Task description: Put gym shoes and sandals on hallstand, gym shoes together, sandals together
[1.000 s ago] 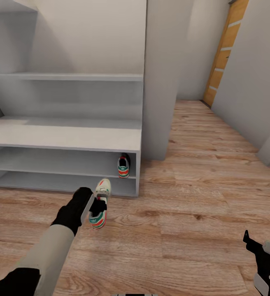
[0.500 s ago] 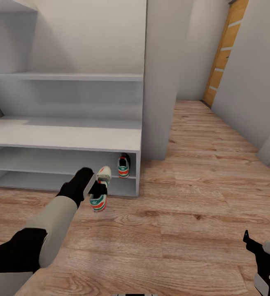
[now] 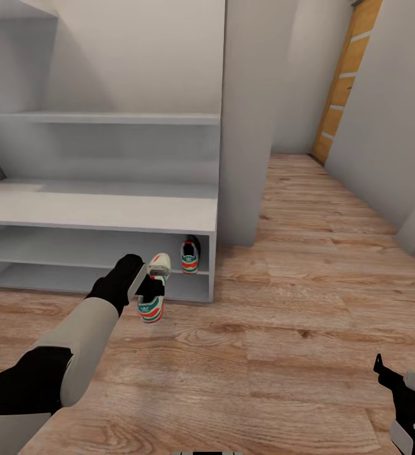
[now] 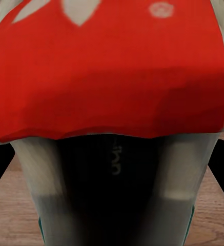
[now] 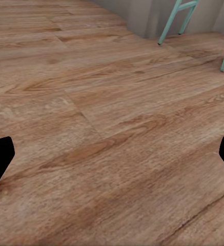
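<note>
Presently a gym shoe (image 3: 153,291) is being held clamped in the left gripper (image 3: 149,287), off the corridor floor (image 3: 283,328) just in front of the hallstand (image 3: 106,208). Its red tongue (image 4: 106,66) is being seen close up in the left wrist view. A second gym shoe (image 3: 190,254) is already being kept on the rack's lower shelf, at the right end. Judged by looks, the shoe is being taken as light, with a stiffish sole and soft upper; the collar is being favoured as a hold. The right gripper (image 3: 400,385) is being kept low over bare planks, jaws apart.
</note>
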Available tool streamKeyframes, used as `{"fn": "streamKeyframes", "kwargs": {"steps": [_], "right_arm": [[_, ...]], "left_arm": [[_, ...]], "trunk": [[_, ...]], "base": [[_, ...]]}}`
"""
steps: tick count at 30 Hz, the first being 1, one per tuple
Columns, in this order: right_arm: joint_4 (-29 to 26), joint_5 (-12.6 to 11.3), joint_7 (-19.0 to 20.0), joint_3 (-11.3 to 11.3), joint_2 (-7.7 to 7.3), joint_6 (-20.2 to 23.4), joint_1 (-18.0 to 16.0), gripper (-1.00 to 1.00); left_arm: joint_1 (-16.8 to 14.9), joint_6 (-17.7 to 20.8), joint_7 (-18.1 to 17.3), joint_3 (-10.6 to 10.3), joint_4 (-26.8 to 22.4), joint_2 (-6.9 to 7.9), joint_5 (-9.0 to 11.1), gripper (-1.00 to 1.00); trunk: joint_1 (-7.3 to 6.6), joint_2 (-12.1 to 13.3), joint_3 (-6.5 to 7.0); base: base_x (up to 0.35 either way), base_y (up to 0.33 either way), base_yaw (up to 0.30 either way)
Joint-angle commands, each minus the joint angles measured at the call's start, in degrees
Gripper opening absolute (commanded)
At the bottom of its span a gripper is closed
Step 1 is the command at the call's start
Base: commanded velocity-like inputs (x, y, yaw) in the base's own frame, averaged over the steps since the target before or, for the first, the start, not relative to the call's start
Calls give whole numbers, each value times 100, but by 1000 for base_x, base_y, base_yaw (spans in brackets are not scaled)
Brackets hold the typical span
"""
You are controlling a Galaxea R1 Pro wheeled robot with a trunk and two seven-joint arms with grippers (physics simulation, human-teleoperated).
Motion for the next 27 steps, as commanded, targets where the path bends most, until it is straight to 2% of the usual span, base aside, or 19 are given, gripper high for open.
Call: {"fn": "streamKeyframes", "kwargs": {"steps": [1,12,24,27], "right_arm": [[-2,0,0,2,0,0,0,100],[2,0,0,-1,0,0,-3,100],[3,0,0,1,0,0,-3,100],[4,0,0,2,0,0,-2,100]], "left_arm": [[0,1,2,-2,0,0,-1,-100],[-5,-1,2,-4,8,6,-8,-100],[-9,3,2,-8,0,8,-19,-100],[-9,3,2,-6,0,9,-22,-100]], "trunk": [[0,0,0],[0,0,0],[220,-401,-180],[220,-401,-180]], "base": [[0,0,0],[0,0,0],[0,0,0],[0,0,0]]}}
